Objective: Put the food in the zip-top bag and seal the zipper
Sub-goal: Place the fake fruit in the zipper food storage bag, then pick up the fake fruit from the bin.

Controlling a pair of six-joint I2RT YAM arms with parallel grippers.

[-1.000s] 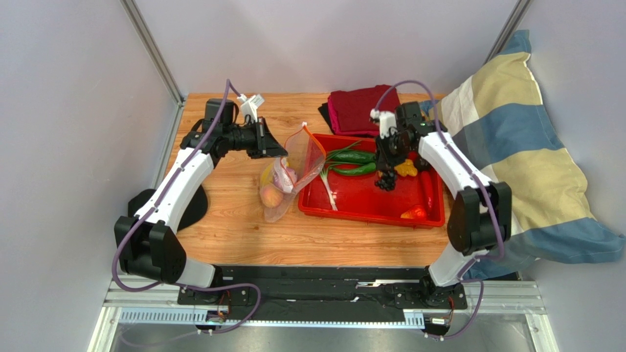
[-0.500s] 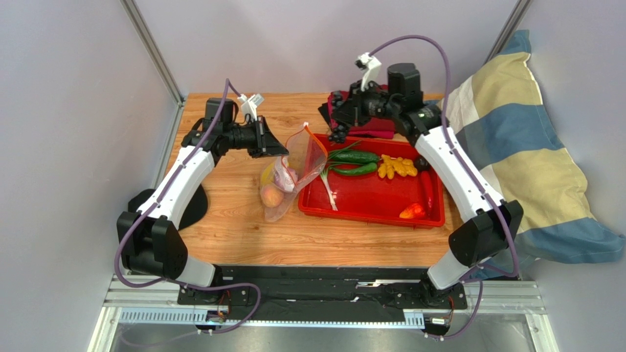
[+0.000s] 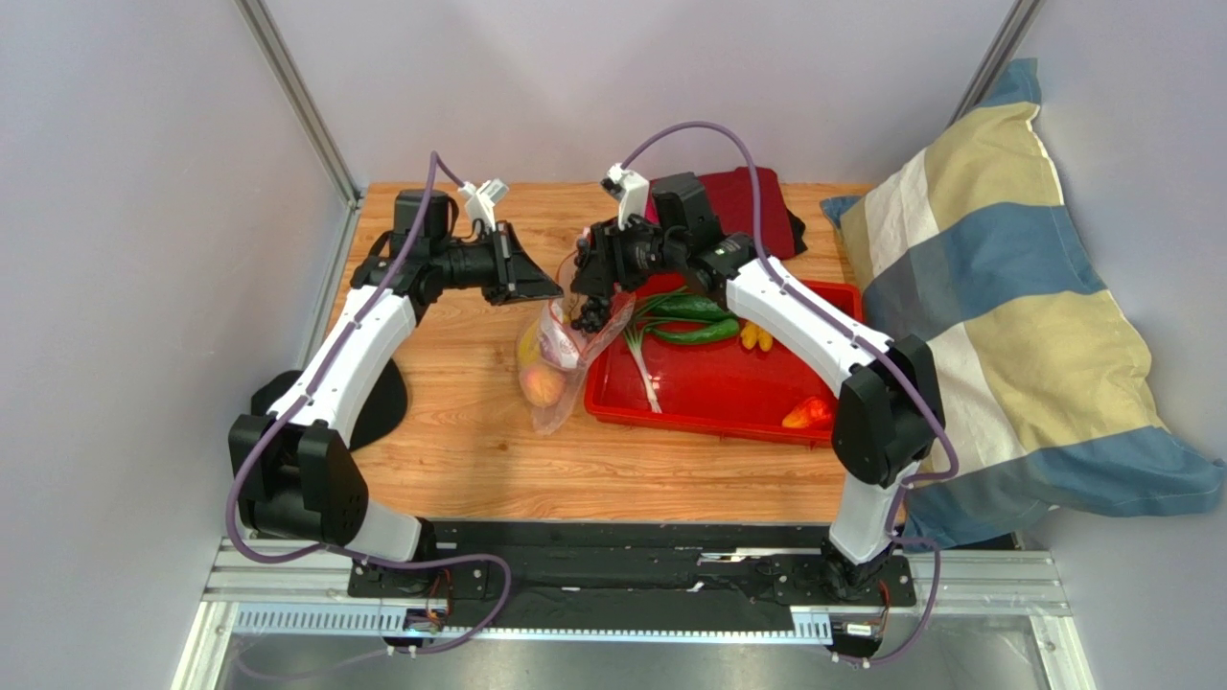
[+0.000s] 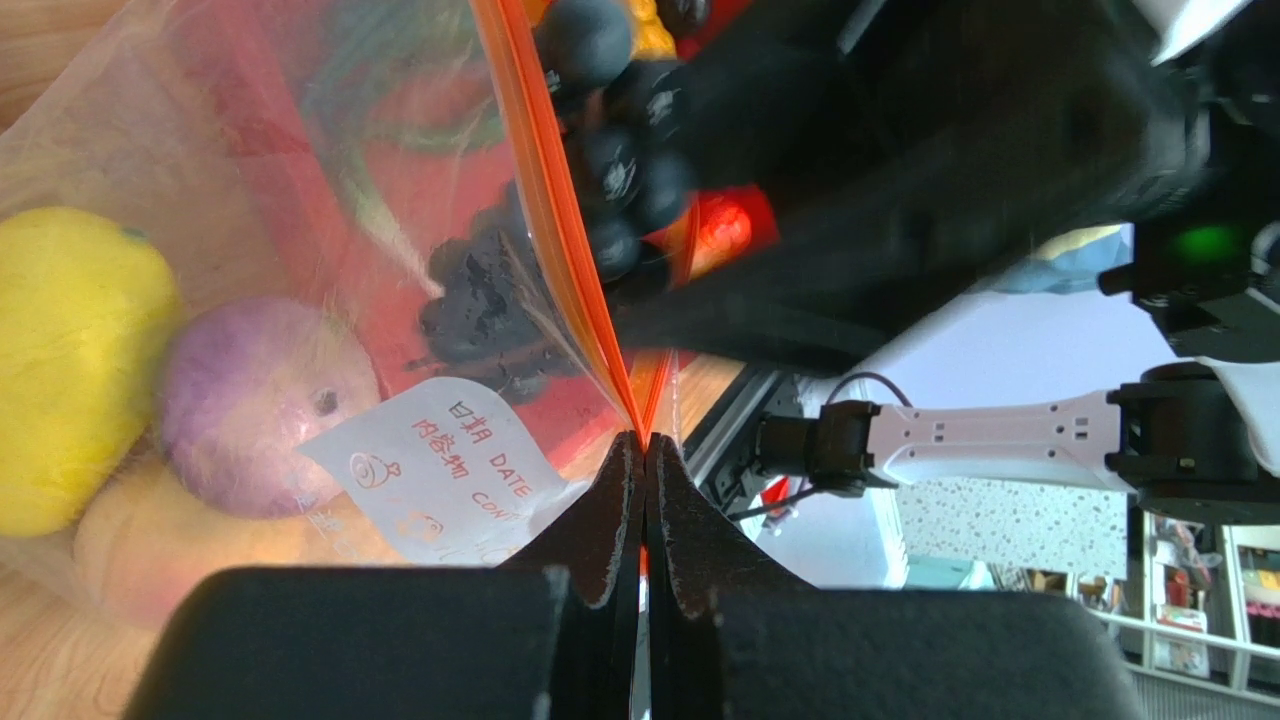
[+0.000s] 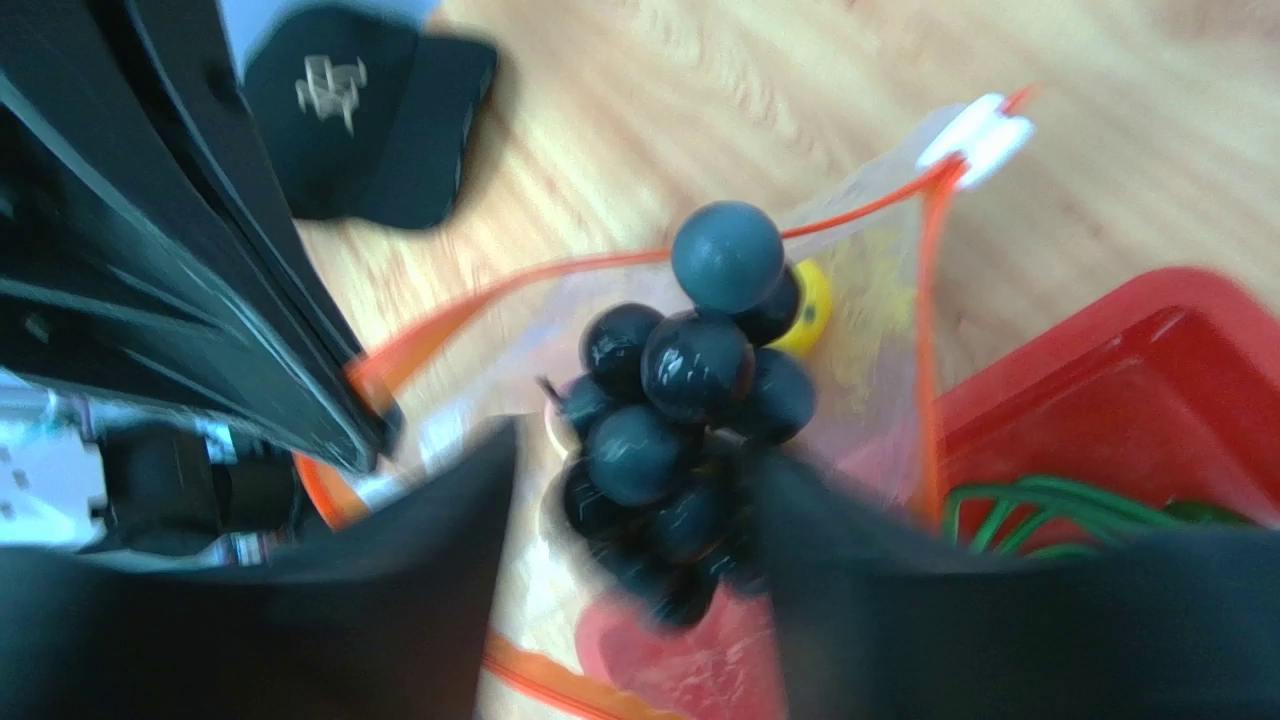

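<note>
The zip-top bag sits just left of centre in the overhead view. It rests on the wooden table, beside the left rim of the red tray, with its mouth lifted toward the top of the frame. Through the clear film, the left wrist view shows a yellow fruit, a purple onion and a peach bunched at the left, behind the white label.

We judge the bag to be thin, floppy and slippery. It would collapse if gripped by its wall, so the stiffer zipper is the best place to take hold of it. The left gripper does just that, with its fingers pressed together on the orange strip at lower centre, holding one lip up.

The grape bunch hangs in the middle of the right wrist view, over the open mouth. The right gripper is opening its blurred fingers to let it go. The bunch looks light and knobbly, easy to snag on the lip, so it needs to drop well inside. Sealing is not yet possible.
</note>
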